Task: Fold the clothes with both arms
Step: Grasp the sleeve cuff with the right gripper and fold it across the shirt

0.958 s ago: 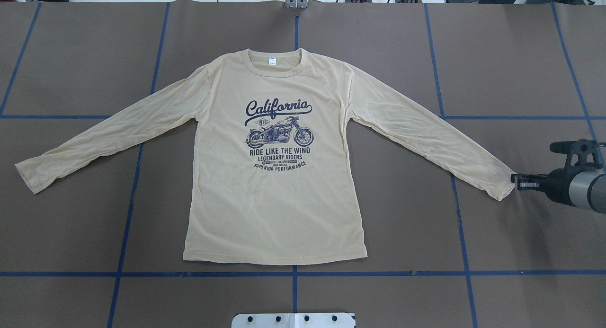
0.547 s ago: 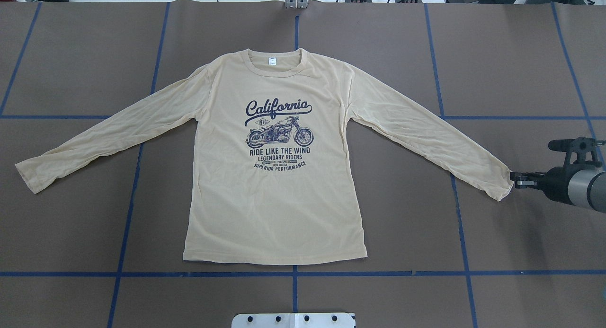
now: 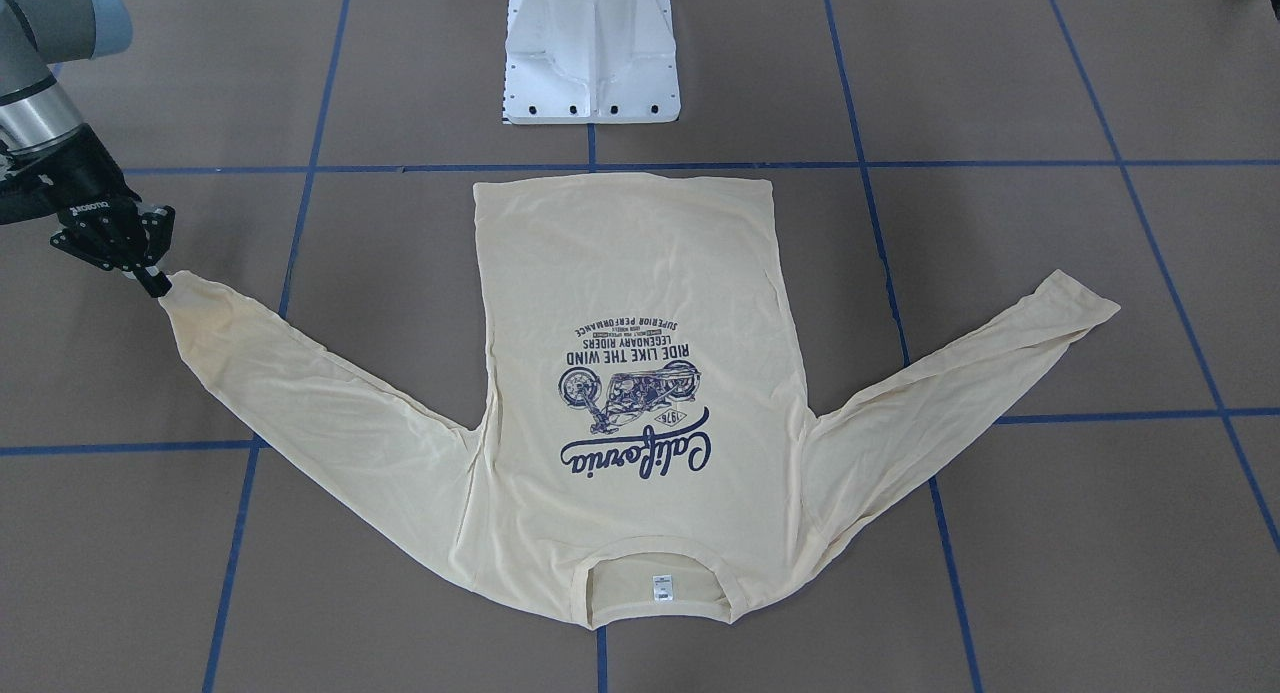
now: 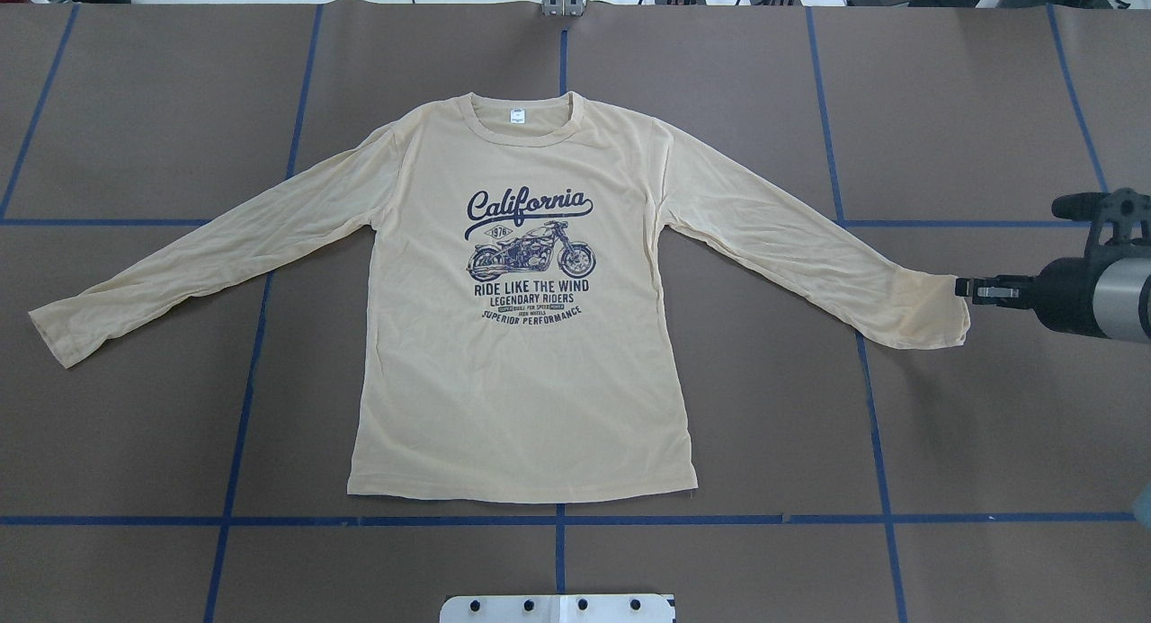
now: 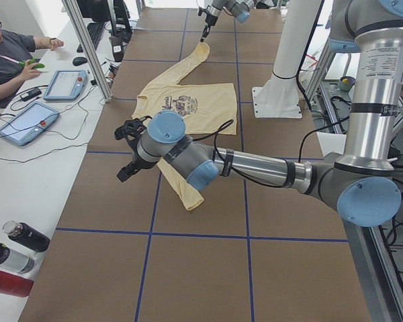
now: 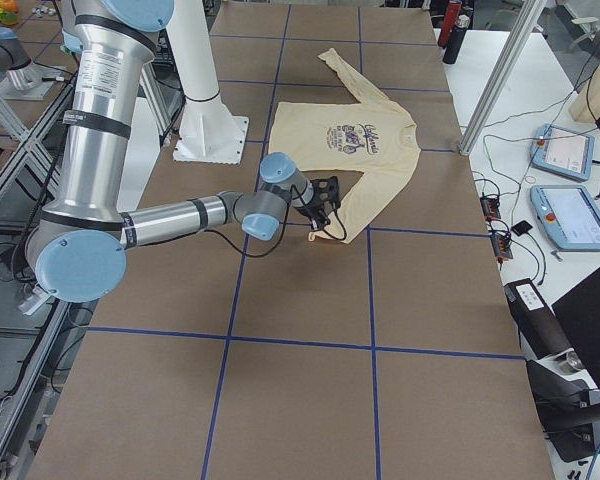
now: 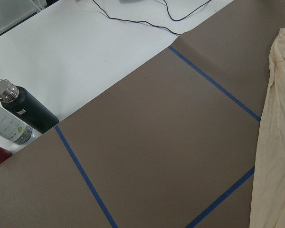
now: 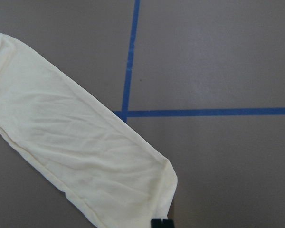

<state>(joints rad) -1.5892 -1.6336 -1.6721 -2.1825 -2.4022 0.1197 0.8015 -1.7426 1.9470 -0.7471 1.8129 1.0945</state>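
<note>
The cream-yellow long-sleeved T-shirt point(image 4: 521, 371) lies flat, print up, collar toward the table's far side; it also shows in the front-facing view point(image 3: 630, 373). My right gripper point(image 4: 960, 289) is shut on the right sleeve's cuff point(image 4: 944, 322) and holds it slightly raised; this shows in the front-facing view point(image 3: 158, 281) and the exterior right view point(image 6: 320, 225). The right wrist view shows that sleeve point(image 8: 76, 152) hanging from the fingertips point(image 8: 161, 222). My left gripper point(image 5: 126, 153) shows only in the exterior left view, beside the left sleeve point(image 5: 181, 184); I cannot tell if it is open or shut.
The white pedestal base point(image 3: 590, 53) stands behind the shirt's hem. Bottles point(image 7: 23, 111) stand on the white bench past the table's left end. An operator point(image 5: 13, 57) sits there with tablets point(image 5: 27, 121). Blue tape lines cross the brown tabletop point(image 4: 989, 443).
My right gripper has moved toward the table's far side and slightly inward, dragging the right cuff with it. The sleeve's end has bent. The rest of the shirt has not moved.
</note>
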